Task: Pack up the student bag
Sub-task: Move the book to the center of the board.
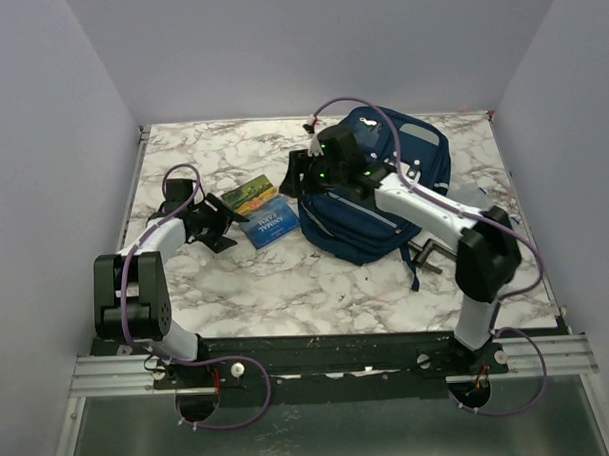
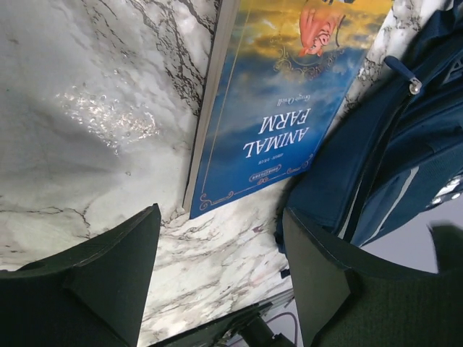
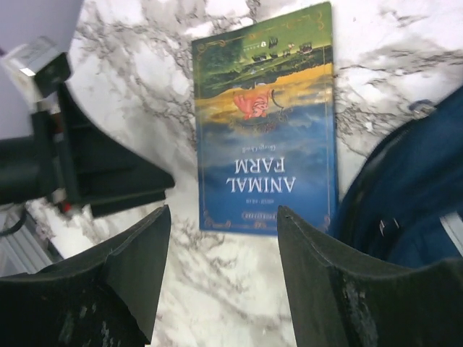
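On white marbled tabletop (image 1: 286,279), navy blue fabric backpack (image 1: 384,200) at right, blue-and-yellow paperback book (image 1: 262,211) just beside its left edge, left gripper (image 1: 220,223) left of book, right gripper (image 1: 301,174) just to its right, both spread wide, empty.

High rear overview; both wrist views close, downward, on book (image 3: 268,130) and student bag (image 3: 412,195)

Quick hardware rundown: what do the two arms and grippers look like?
The left arm and right arm share chunky black joint housings, white link shells and a looping purple cable each. Green lights dot the right wrist. The left gripper and right gripper have matte black wedge-shaped fingers.
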You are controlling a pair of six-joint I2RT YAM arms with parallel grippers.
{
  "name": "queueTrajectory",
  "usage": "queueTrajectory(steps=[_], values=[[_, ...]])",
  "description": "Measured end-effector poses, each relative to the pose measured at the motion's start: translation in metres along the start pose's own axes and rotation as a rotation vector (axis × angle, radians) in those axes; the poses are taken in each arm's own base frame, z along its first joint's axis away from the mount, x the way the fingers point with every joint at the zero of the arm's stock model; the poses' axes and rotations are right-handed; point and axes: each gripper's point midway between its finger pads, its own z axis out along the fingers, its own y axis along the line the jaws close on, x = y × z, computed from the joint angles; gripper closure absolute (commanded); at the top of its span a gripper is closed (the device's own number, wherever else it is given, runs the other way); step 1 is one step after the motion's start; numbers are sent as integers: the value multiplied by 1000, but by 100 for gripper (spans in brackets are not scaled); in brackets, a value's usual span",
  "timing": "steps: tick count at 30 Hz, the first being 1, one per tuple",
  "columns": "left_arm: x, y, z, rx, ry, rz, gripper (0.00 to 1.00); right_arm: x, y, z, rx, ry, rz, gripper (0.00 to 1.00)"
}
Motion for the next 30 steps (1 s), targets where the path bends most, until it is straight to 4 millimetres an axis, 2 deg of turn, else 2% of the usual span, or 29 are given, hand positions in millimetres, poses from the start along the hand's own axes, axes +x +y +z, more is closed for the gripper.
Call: queueTrajectory(steps=[2,6,11,19,25,30], values=[[-1,1,3,-15,9,-16,30,13,-10,35,7,46,27,36],[-5,-5,4,-20,-12,-11,30,33,-30,83,36,104,48,34],[-10,-12,9,-27,-20,-31,30,41,-50,113,96,126,34,33],[-7,-12,29,-112,-6,-27,32,59,-78,130,204,165,-21,33],[-7,-24,31,-141,5,-30,32,65,-72,131,174,175,-9,33],[-1,-16,47,-181,71,-85,32,69,-62,130,119,198,26,34]])
